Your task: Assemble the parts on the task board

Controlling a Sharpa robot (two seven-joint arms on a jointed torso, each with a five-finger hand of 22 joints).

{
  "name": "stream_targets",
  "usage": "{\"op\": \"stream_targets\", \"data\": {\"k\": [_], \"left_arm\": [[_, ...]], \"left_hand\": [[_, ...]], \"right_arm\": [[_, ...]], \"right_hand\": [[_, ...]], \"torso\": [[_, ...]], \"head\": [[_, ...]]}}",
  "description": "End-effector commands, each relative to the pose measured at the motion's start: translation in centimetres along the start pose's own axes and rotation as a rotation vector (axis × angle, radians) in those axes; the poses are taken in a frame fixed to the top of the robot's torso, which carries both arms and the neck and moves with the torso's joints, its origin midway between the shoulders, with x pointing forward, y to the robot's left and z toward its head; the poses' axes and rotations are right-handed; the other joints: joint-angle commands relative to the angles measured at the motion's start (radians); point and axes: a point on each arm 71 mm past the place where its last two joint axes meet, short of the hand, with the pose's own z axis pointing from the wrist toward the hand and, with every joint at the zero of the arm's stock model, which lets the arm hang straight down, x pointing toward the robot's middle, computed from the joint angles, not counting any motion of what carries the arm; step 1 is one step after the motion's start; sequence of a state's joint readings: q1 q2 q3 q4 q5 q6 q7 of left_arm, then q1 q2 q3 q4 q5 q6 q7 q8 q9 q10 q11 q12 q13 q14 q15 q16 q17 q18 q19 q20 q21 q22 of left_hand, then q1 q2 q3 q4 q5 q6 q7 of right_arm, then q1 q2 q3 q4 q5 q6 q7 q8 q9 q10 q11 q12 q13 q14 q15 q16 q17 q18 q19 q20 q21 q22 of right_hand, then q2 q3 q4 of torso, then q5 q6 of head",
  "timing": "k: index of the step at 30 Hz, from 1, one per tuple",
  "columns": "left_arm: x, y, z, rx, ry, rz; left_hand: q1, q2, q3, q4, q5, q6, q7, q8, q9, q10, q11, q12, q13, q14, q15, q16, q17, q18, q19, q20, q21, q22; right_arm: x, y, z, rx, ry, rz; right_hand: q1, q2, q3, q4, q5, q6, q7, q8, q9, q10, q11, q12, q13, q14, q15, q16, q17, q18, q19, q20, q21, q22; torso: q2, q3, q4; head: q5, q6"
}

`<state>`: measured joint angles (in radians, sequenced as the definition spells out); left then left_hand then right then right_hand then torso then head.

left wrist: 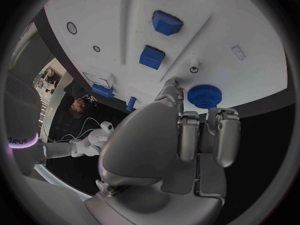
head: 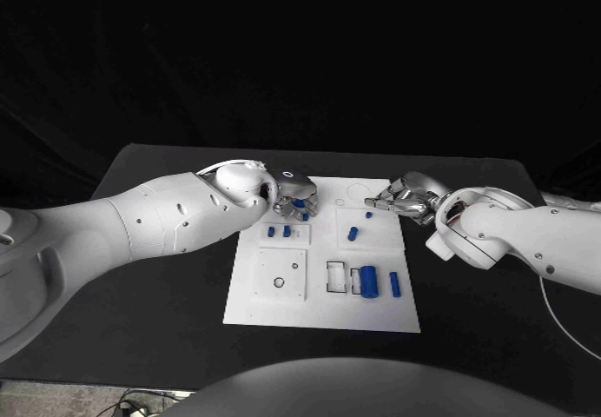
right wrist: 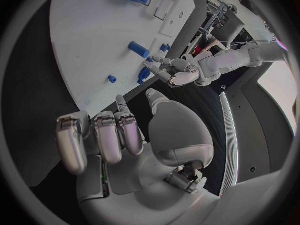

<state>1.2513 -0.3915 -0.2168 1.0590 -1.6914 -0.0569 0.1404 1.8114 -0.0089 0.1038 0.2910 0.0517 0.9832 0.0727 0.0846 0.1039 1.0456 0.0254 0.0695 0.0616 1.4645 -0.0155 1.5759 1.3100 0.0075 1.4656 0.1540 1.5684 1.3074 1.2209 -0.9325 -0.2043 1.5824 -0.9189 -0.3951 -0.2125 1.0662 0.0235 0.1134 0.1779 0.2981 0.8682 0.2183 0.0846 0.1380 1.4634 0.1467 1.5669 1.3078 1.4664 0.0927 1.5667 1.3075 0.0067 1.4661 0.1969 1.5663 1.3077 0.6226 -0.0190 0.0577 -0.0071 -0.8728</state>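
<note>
The white task board (head: 323,300) lies mid-table. My left hand (head: 291,195) hovers over its far left corner with fingers (left wrist: 187,132) curled in. Its thumb tip (left wrist: 172,91) sits beside a blue gear (left wrist: 203,96) that lies flat on the board; I see nothing gripped. Two small blue blocks (head: 271,232) (head: 287,231) stand just nearer. My right hand (head: 401,198) hangs at the board's far right edge, fingers (right wrist: 106,137) loosely bent, thumb (right wrist: 153,99) apart, holding nothing. A blue peg (head: 353,233) and a smaller blue stud (head: 368,215) stand near it.
A thick blue cylinder (head: 370,281) and a thin blue pin (head: 394,284) lie at the board's near right, beside an outlined rectangular slot (head: 337,276). A raised square panel with small holes (head: 280,274) fills the near left. Black table (head: 163,287) surrounds the board.
</note>
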Motion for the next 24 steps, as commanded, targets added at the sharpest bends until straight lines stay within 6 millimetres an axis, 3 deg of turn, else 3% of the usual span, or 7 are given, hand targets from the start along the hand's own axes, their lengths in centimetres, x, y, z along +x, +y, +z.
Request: {"op": "stream_targets", "data": {"k": [1,16,24], "left_arm": [[0.43,-0.03,0.06,-0.004,0.035,0.006],[0.49,-0.19,0.20,0.001,0.044,0.011],[0.36,-0.21,0.12,0.016,0.019,0.024]], "left_hand": [[-0.002,0.006,0.007,-0.001,-0.003,0.007,-0.001,0.005,0.001,0.008,0.001,0.003,0.001,0.106,-0.001,-0.005,0.261,-0.008,0.105,-0.007,0.002,0.263],[-0.016,0.002,0.037,-0.005,-0.003,0.084,0.002,0.032,0.010,0.100,0.000,0.024,0.005,0.106,-0.002,-0.005,0.261,-0.008,0.105,-0.007,0.002,0.263],[-0.019,-0.003,0.050,-0.009,-0.003,0.131,0.016,0.048,0.018,0.158,0.010,0.034,0.006,0.106,0.007,-0.005,0.261,-0.008,0.105,-0.008,0.002,0.263]], "right_arm": [[0.15,0.04,0.01,-0.002,0.014,-0.006],[0.20,0.09,0.02,-0.004,0.016,-0.005],[0.20,0.08,0.01,-0.003,0.018,-0.005]], "right_hand": [[0.000,0.007,-0.007,0.002,0.003,0.007,-0.003,0.005,0.001,0.107,0.002,0.004,0.263,0.104,0.001,0.004,0.263,-0.007,0.105,0.007,0.004,0.263],[0.000,0.007,-0.007,0.002,0.003,0.007,-0.003,0.005,0.001,0.107,0.002,0.004,0.263,0.104,0.001,0.004,0.263,-0.007,0.105,0.007,0.004,0.263],[0.000,0.007,-0.007,0.002,0.003,0.007,-0.003,0.005,0.001,0.107,0.002,0.004,0.263,0.104,0.001,0.004,0.263,-0.007,0.105,0.007,0.004,0.263]], "torso": [[0.001,0.0000,0.0003],[0.001,-0.0001,-0.0008],[0.001,-0.0001,-0.0005]], "head": [[0.000,0.000],[0.001,0.000],[-0.001,0.000]]}}
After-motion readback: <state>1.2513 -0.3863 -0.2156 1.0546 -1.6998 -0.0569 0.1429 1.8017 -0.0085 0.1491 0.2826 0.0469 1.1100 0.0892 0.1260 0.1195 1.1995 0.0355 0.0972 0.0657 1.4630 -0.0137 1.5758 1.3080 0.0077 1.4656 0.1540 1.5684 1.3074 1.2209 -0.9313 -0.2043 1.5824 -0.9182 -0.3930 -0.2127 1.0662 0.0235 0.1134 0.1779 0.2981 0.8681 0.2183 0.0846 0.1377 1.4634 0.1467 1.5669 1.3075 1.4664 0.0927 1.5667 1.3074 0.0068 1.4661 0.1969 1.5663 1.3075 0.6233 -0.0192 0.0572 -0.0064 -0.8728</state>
